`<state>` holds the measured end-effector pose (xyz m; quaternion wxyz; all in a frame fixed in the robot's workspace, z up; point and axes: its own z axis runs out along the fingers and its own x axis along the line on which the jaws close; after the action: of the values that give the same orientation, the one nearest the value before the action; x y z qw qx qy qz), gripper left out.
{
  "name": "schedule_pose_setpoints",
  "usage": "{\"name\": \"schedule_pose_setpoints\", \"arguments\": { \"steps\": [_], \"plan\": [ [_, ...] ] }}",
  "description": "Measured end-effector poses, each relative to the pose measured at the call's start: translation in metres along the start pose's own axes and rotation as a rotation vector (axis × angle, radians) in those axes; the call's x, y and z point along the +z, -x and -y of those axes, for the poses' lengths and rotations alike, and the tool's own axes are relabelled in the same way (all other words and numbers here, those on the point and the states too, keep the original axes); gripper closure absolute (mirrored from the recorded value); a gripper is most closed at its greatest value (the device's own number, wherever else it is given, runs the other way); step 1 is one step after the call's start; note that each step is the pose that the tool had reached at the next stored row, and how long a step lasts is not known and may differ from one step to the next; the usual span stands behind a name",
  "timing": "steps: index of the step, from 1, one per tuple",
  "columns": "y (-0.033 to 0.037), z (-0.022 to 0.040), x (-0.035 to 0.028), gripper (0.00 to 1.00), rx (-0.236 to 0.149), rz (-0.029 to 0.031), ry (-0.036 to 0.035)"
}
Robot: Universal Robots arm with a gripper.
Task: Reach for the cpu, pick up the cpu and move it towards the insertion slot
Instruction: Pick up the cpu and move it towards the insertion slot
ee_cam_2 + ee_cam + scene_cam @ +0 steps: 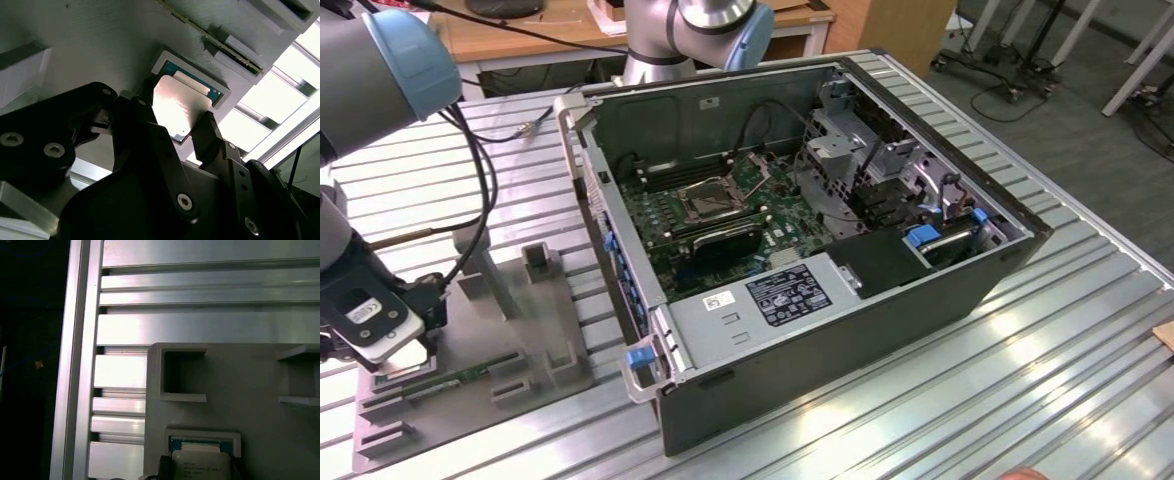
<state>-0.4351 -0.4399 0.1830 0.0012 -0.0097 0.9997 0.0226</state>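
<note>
From where I stand, the open black metal computer case [854,330] lying on its side is the thing to steer by. It rests on a ribbed aluminium table [1041,330]. Inside the case, on the green circuit board [654,215], sits the insertion slot [715,203], a square dark-centred socket in a shiny silver frame. Nothing is in it.

Beside the case, on the exterior view's left, lies a flat grey plastic holder [520,350] with upright blocks and rectangular recesses. A long thin green memory stick [454,378] lies in one of its channels. The grey robot arm with pale blue joint caps [374,60] reaches down over the end of the holder farthest from the case.

In the second wrist view the black two-fingered gripper [178,107] straddles the cpu [175,102], a small flat square chip with a silvery-white metal top and a thin green rim. One finger [149,95] lies against one edge of the chip and the other against the opposite edge, so the gripper seems to be pinching the chip between them. The chip is at its raised-walled recess in the holder, well apart from the case and the slot. I cannot tell whether it has left the recess floor. In the first wrist view its green rim shows just inside the recess wall.
</note>
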Motion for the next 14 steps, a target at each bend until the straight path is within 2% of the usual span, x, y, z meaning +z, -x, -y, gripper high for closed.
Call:
{"name": "schedule_pose_setpoints", "arguments": {
  "steps": [14],
  "plan": [
    [0.0007, 0.0, -0.0007, 0.46, 0.0, 0.0001, 0.0]
  ]
}}
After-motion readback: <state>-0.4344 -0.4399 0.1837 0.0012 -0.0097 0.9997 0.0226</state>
